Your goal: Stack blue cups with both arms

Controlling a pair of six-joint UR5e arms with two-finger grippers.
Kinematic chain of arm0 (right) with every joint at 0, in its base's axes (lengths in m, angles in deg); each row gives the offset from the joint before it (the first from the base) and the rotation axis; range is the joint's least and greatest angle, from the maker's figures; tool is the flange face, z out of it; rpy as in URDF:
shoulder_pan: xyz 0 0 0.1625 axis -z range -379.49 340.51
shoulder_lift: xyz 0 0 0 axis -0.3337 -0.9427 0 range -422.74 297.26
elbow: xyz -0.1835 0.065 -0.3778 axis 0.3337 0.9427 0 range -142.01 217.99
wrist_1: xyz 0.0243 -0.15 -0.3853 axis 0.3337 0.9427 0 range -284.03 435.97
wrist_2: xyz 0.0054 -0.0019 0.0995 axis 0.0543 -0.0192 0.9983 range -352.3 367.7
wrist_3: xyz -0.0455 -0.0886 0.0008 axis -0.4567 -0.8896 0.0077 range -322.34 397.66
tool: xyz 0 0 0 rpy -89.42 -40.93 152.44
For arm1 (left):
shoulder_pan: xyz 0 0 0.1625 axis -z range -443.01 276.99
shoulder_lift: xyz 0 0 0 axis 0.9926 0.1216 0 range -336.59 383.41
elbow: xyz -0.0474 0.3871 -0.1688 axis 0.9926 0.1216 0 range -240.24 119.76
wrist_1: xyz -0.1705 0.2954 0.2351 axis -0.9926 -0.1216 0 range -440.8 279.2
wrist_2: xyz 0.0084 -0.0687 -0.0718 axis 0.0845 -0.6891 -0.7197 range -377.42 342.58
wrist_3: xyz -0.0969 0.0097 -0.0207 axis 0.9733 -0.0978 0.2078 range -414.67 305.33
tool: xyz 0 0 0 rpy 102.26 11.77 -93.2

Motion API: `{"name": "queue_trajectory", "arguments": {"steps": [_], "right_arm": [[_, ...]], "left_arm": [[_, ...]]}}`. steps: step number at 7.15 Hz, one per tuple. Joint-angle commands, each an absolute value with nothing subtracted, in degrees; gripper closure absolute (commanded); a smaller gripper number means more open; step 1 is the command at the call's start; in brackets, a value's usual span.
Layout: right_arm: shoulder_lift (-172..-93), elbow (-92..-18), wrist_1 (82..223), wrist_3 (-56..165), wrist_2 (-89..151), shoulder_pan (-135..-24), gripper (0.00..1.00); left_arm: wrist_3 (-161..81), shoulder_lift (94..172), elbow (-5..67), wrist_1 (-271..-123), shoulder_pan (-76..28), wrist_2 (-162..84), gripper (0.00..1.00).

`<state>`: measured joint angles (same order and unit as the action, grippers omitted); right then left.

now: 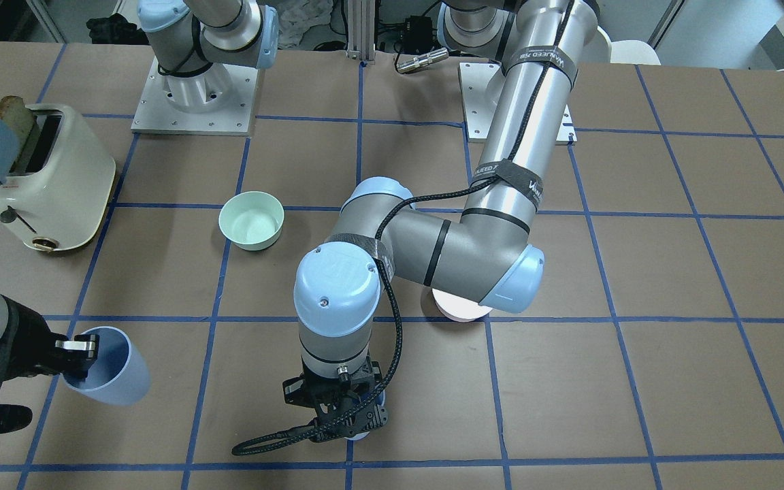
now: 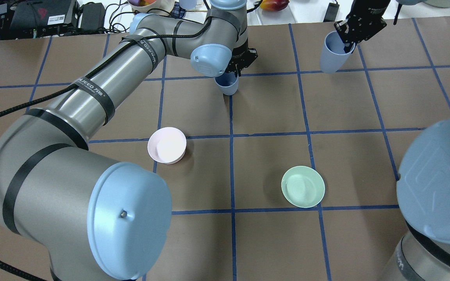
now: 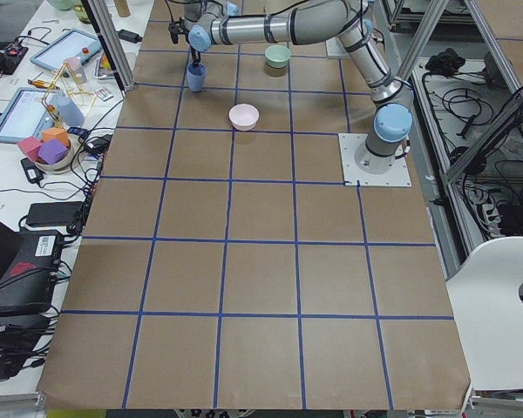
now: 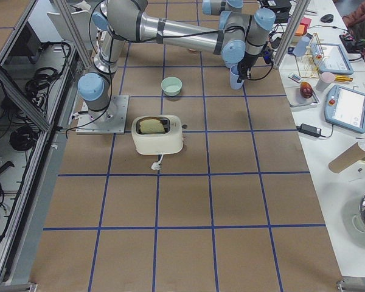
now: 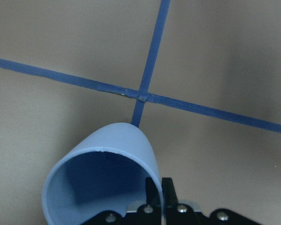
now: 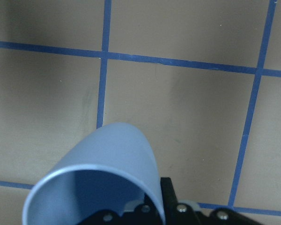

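My left gripper (image 2: pixel 234 72) is shut on the rim of one blue cup (image 2: pixel 227 84) at the far middle of the table. In the left wrist view one finger is inside and one outside the cup wall (image 5: pixel 103 178). In the front-facing view the left gripper (image 1: pixel 346 418) hides most of that cup. My right gripper (image 2: pixel 348 41) is shut on the rim of the second blue cup (image 2: pixel 333 54) at the far right, which hangs tilted (image 1: pixel 109 371). It also fills the lower left of the right wrist view (image 6: pixel 98 178). The two cups are well apart.
A mint-green bowl (image 2: pixel 302 186) sits right of centre and a pale pink bowl (image 2: pixel 166 145) left of centre. The left arm's elbow (image 1: pixel 494 272) hangs to the side of the pink bowl. A cream toaster (image 1: pixel 45 180) stands on the robot's right side.
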<state>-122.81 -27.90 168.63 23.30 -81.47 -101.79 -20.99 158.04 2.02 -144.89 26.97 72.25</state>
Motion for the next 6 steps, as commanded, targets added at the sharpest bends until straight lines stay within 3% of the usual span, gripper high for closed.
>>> {"name": "queue_trajectory", "arguments": {"steps": [1,2,3,6], "right_arm": [[-123.20,-27.76,168.61,23.77,-80.29,-102.11,1.00],[-123.29,-27.67,168.70,24.29,-78.54,-102.20,1.00],[-123.29,-27.67,168.87,24.99,-78.61,-102.98,1.00],[-126.08,-27.06,168.00,25.17,-78.79,-103.95,1.00]], "left_arm": [[-20.83,158.06,1.99,-144.79,27.11,71.88,1.00],[-21.44,158.06,1.99,-144.70,27.11,72.05,0.32],[-22.40,157.88,1.90,-144.61,27.11,71.97,0.00],[-22.50,154.30,1.55,-145.39,25.80,71.97,0.00]]}}
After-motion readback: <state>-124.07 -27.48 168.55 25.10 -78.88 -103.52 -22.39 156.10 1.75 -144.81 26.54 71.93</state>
